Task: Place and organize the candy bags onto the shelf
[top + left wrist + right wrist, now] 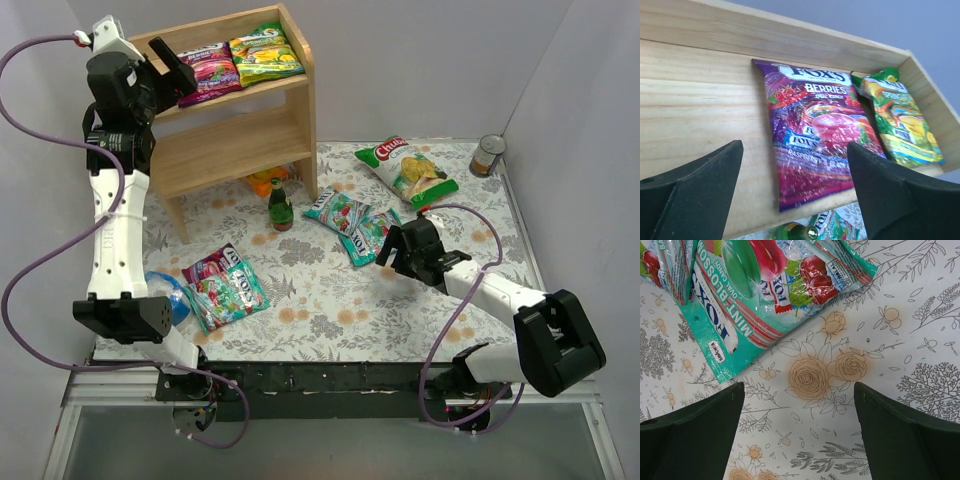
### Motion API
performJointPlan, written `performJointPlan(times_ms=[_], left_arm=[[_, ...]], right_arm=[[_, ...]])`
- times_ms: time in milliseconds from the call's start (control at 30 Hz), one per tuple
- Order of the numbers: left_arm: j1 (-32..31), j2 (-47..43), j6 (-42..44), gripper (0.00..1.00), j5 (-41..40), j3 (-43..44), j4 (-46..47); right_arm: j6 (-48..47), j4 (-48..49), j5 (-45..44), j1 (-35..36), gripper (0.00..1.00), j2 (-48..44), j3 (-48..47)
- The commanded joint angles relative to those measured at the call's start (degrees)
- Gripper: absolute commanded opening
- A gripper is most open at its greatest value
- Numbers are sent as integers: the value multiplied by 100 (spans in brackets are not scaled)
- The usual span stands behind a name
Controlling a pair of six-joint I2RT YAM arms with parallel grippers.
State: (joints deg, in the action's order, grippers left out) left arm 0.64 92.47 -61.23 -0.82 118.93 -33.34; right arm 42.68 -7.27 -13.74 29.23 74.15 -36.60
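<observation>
Shelf (240,140): top tier holds purple bag (820,130) and yellow bag (900,125), side by side.
Left fingers (700,190): apart, empty, near purple bag.
Right fingers (695,430): apart, empty, above worktop (890,355) beside teal bag (755,295).

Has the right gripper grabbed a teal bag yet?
No: the right gripper has its fingers open over bare tablecloth, the nearest teal bag lying ahead of them.

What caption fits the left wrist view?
Open left claw facing purple bag and yellow bag, side by side on shelf.

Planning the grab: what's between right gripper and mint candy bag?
Only bare floral tablecloth between right gripper and mint candy bag, right wrist view.
</observation>
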Motion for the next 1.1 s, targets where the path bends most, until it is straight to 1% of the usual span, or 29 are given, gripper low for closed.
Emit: performJointPlan(times_ms=[0, 67, 100, 133, 167, 200, 267, 300, 333, 400, 433, 533, 567, 633, 700, 733, 767, 800, 833, 900, 933, 967, 1000, 1067], left_arm=[[15, -887, 41, 89, 73, -273, 363], [23, -1212, -11, 92, 502, -502, 583], [15, -1335, -55, 96, 843, -833, 653], [15, -1615, -108, 97, 1003, -1002, 810], [15, -1757, -213, 98, 1161, -1430, 908], [23, -1889, -283, 98, 1511, -1617, 995], [15, -2284, -433, 98, 1812, -2004, 1180], [23, -2416, -520, 98, 1987, -2362, 1233], [23, -2531, -547, 98, 2355, -2514, 1242], [15, -2865, -618, 98, 2612, -2865, 1251], [23, -2970, -661, 98, 2796, -3206, 1251], [15, -3480, -723, 98, 3034, -3806, 1243], [15, -3603, -715, 98, 3218, -4251, 1225], [15, -3919, -758, 98, 3351, -4710, 1225], [23, -4139, -855, 98, 3711, -5369, 1260], [23, -4201, -873, 98, 3868, -5589, 1295], [15, -4254, -995, 98, 3966, -6044, 1330], [15, -4289, -1048, 98, 4132, -6249, 1365], [15, -4359, -1110, 98, 4212, -6425, 1409], [23, -4404, -1259, 98, 4379, -6951, 1479], [15, -4439, -1294, 98, 4380, -7111, 1523], [-168, -4517, -1330, 98, 4345, -7217, 1532], [-187, -4562, -1391, 98, 4336, -7444, 1550], [-223, -4710, -1453, 98, 4257, -7612, 1620]], right_arm=[[65, 463, 46, -111, 97, 152, -67], [100, 594, 108, -146, 97, 258, -14], [109, 665, 178, -181, 97, 301, 30], [118, 822, 231, -207, 97, 371, 39], [136, 884, 301, -268, 97, 416, 56], [136, 963, 449, -295, 97, 425, 91], [136, 1148, 582, -348, 97, 460, 188], [127, 1183, 678, -400, 97, 477, 206], [118, 1227, 723, -418, 97, 478, 232], [83, 1271, 837, -471, 97, 495, 250], [57, 1289, 838, -480, 97, 504, 258], [39, 1359, 951, -533, 97, 548, 311], [48, 1394, 987, -541, 97, 557, 337], [57, 1517, 1048, -559, 97, 627, 364], [144, 1623, 1083, -577, 97, 706, 390], [188, 1728, 1092, -568, 96, 819, 399], [223, 1772, 1092, -568, 95, 864, 408], [328, 1860, 1058, -568, 94, 917, 451], [390, 2095, 1005, -577, 91, 1004, 504], [600, 2448, 821, -577, 89, 1075, 653], [671, 2719, 759, -577, 87, 1180, 758], [759, 2818, 698, -577, 87, 1242, 794], [838, 2897, 627, -577, 86, 1312, 812], [1075, 3055, 574, -568, 84, 1523, 882]])
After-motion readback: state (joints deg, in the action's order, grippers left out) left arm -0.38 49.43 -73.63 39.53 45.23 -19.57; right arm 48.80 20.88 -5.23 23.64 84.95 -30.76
